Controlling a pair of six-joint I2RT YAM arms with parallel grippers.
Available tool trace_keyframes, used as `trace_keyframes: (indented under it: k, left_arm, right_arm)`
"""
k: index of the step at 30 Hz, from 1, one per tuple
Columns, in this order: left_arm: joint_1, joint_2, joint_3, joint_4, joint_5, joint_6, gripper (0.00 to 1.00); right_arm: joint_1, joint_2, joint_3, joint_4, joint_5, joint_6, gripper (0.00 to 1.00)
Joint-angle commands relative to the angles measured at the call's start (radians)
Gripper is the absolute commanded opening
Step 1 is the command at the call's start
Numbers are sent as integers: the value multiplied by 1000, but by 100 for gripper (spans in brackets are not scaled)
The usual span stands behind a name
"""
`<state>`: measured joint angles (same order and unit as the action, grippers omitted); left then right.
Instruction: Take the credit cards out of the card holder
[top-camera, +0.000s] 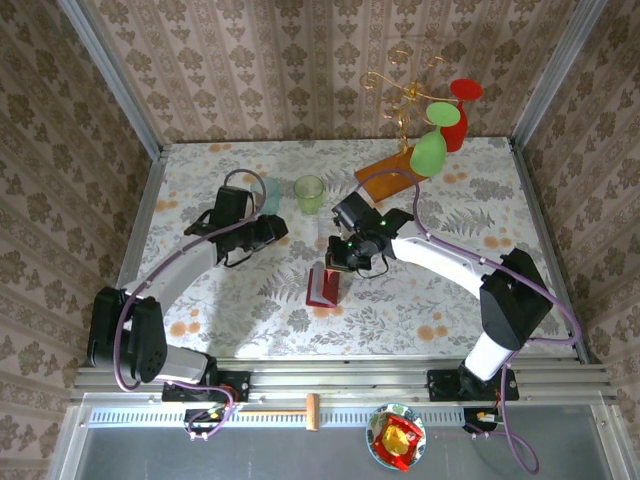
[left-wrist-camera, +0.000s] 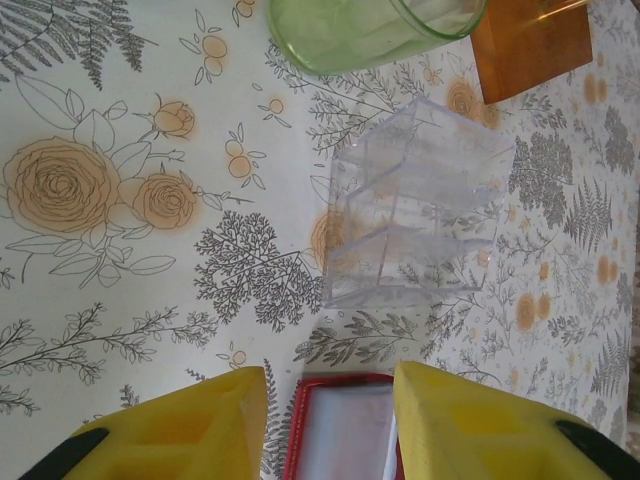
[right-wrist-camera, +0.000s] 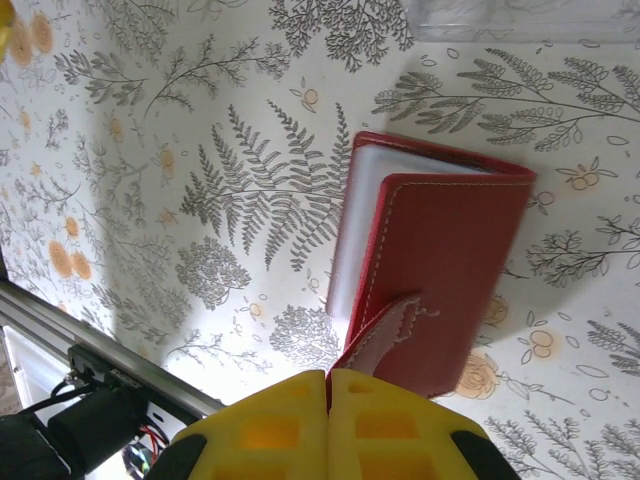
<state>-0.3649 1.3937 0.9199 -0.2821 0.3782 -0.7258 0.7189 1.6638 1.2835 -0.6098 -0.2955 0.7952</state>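
Zero cards judged removed at this point; the task stands at its opening step.

1. Holder (right-wrist-camera: 450, 250): hangs by its tab above the bench (top-camera: 450, 300), near its middle, just in front of the right gripper (top-camera: 350, 258) in the top view. The red cover is folded over and all but closed. A pale layer shows along one edge under the cover; whether sleeve or card cannot be told.

2. Right gripper (right-wrist-camera: 328, 380): fingers pressed together, clamped on the tab (right-wrist-camera: 395, 320), which rises off the cover into the fingertips. Grip appears to be on the tab alone, not the cover.

3. Left gripper (left-wrist-camera: 330, 372): fingers stand apart, nothing between the pads. One red-rimmed end of the holder shows past the gap in the left wrist view; contact cannot be confirmed. From above, this gripper (top-camera: 268, 230) sits apart from the holder, to its left.

4. Nearby: a clear box (left-wrist-camera: 415, 205) just beyond the holder, and a green cup (left-wrist-camera: 370, 30) further back.

Outstanding, by judgement: pull the cover open by the tab, steady the holder, then draw each card from its sleeve and set it down. The cards are taken to be inside.
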Motion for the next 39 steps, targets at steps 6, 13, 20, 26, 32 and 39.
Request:
trace_keyframes:
  k: [6,13,20,26,32,39]
  left_arm:
    - [6,4,-25,44,74,22,39]
    - [-30,46,-8,56,89,23,38]
    - [-99,96,24,55,83,10,38]
    - [-153,115,29,81,97,-4,37]
    - [-190,133,47,79,101,-15,33]
    - [-258,194,54,126,135,-59,30]
  right_arm:
    - [16,22,23,-28,5,59,0]
    - [11,0,15,-92,41,-6,0]
    - [-26,-50,-71,-149,131,-54,0]
    - [-98,-85,-173,-110,143,-78,0]
    - [-142,-68,-250,-35,126,-107,0]
    - [-162,-20,-292,-8,174,-131,0]
